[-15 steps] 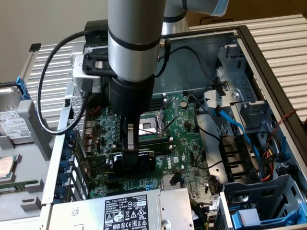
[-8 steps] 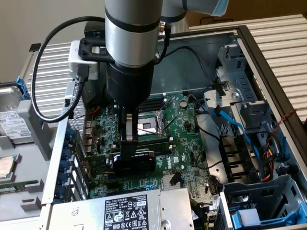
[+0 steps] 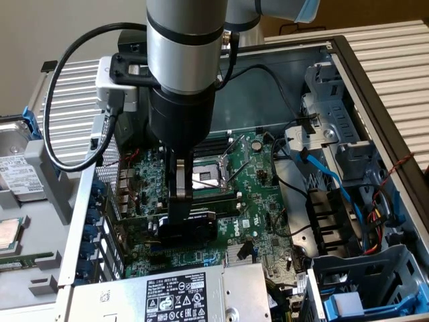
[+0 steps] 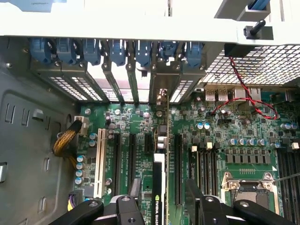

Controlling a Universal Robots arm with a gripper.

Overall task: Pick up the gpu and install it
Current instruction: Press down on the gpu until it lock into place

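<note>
Inside the open grey metal computer case (image 3: 375,80), the silver-and-black robot arm (image 3: 184,60) is reaching straight down over the large green motherboard (image 3: 265,201). The black two-finger gripper (image 3: 179,194) is open around the top edge of the gpu (image 3: 191,228), a short card with a black plastic shroud, which is standing on edge and looks free between the fingers.

In the wrist view the gpu (image 4: 159,187) is showing edge-on, green board running toward its silver end bracket (image 4: 164,101), which is sitting in the row of rear slot openings under the blue plastic retention clips (image 4: 117,51). The card is lining up with one of the long black expansion slots (image 4: 178,168), with neighbouring slots at its 3 and 9 o'clock sitting empty.

The silver power supply box with the black label (image 3: 167,295) is lying at 6 o'clock from the card in the exterior view; the bare CPU socket (image 3: 208,178) is sitting at 12 o'clock.

Judging the step: insertion, card at or in the slot. I cannot tell whether it is fully seated. Next move would call for lifting the open gripper straight up, leaving the card in place.
</note>
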